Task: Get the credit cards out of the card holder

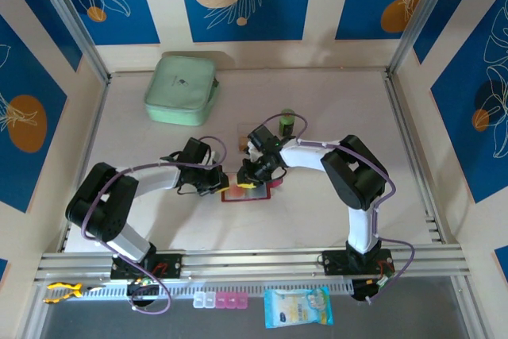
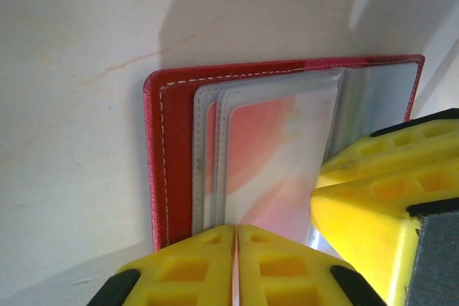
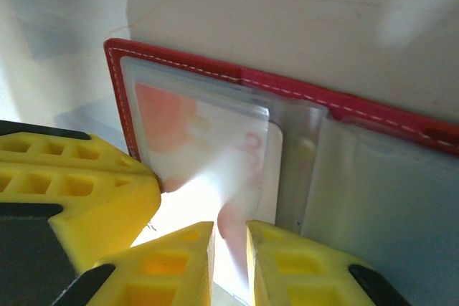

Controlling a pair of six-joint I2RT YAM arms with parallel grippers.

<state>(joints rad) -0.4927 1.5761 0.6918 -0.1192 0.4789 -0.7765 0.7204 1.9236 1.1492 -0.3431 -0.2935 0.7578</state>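
The dark red card holder (image 1: 248, 194) (image 2: 154, 163) (image 3: 287, 91) lies open on the table between both grippers, its clear sleeves facing up. An orange, red and white credit card (image 2: 258, 155) (image 3: 172, 116) shows through one sleeve. My left gripper (image 1: 226, 182) (image 2: 235, 228) is shut, fingertips together at the sleeves' near edge; I cannot tell if a sleeve is pinched. My right gripper (image 1: 252, 174) (image 3: 229, 227) is part open around the lifted, bent edge of the sleeved card. Each gripper's yellow fingers (image 2: 373, 198) (image 3: 79, 198) show in the other's wrist view.
A mint-green zip case (image 1: 182, 89) lies at the back left. A small green object (image 1: 287, 121) and a flat pale item (image 1: 244, 136) sit just behind the right gripper. Metal frame rails (image 1: 413, 140) border the table. A pill box (image 1: 221, 301) and a wipes pack (image 1: 298, 307) lie in front.
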